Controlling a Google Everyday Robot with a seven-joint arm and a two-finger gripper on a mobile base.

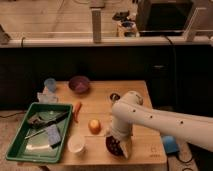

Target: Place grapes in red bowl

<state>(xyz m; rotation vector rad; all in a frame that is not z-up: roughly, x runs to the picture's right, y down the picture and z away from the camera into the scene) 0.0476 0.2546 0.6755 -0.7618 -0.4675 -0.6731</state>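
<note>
**Gripper over the bare table**

Small dark patch, part of the gripper [114, 147], near the front edge of the table [100, 102], over the bare wood. Not possible to tell whether down at the wood or held above it. Dark purple-black colour, bumpy surface, only partly visible under the arm. Of the red bowl, nothing visible under the arm.

Gripper [121, 147] over the bare table, pointing down from the bent white arm [150, 120], which reaches in from the right. Open, closed or gripping: cannot tell, hidden behind the wrist. No clump or rim to be made out below. Judged as waiting.

Around the gripper:
- orange fruit [94, 126] just beside it, on the left
- white cup [76, 144] further left
- carrot [77, 111] behind those
- small dark metallic cup [114, 97] behind the arm
- purple bowl [79, 83] and blue cup [50, 84] well apart, at the back
- green tray [50, 105] at the left edge
</note>
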